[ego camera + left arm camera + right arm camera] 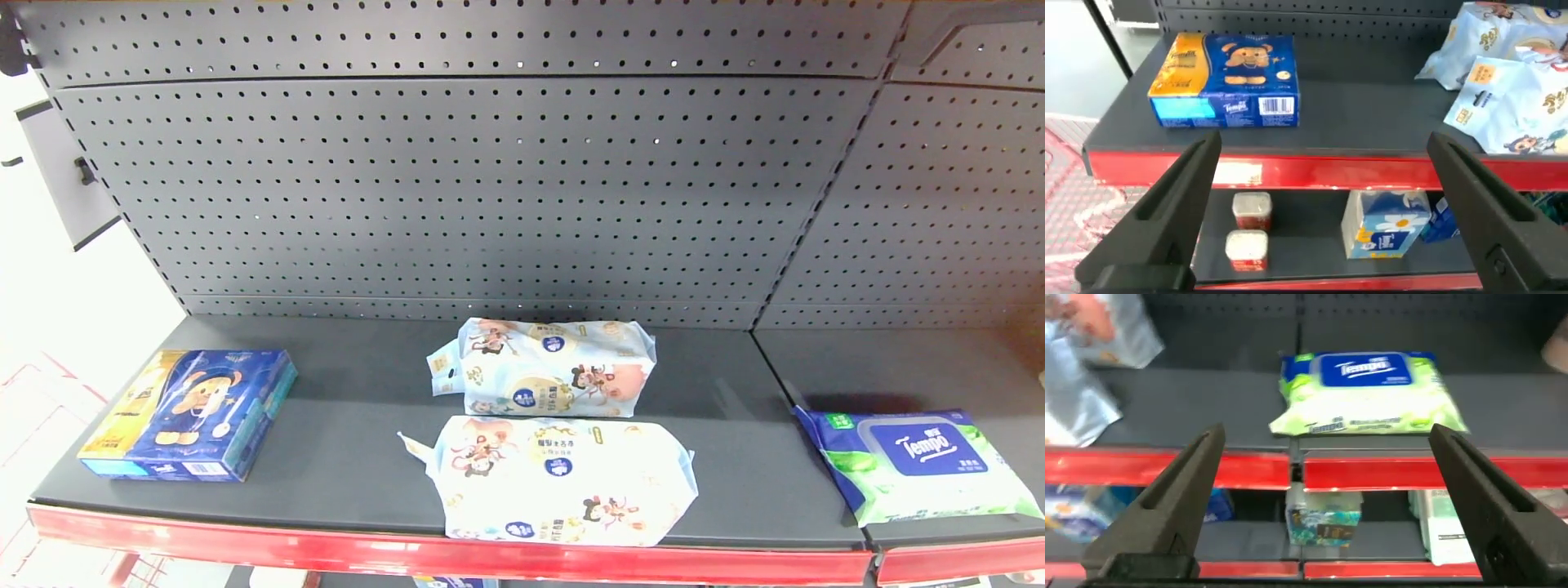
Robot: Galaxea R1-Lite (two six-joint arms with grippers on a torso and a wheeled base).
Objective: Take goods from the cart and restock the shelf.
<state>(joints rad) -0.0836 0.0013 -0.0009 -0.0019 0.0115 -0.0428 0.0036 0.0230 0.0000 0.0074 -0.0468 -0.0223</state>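
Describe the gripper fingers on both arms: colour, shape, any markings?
Same on both: the left gripper and right gripper each have two matte dark grey fingers, long angular bars tapering toward the tips, with plain surfaces.

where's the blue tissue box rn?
Head view: blue tissue box lies flat at the left end of the shelf, by its red front edge, apart from the front tissue pack at centre.

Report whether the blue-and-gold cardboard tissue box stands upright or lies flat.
Flat: the blue-and-gold cardboard tissue box rests broad face up on the dark shelf.
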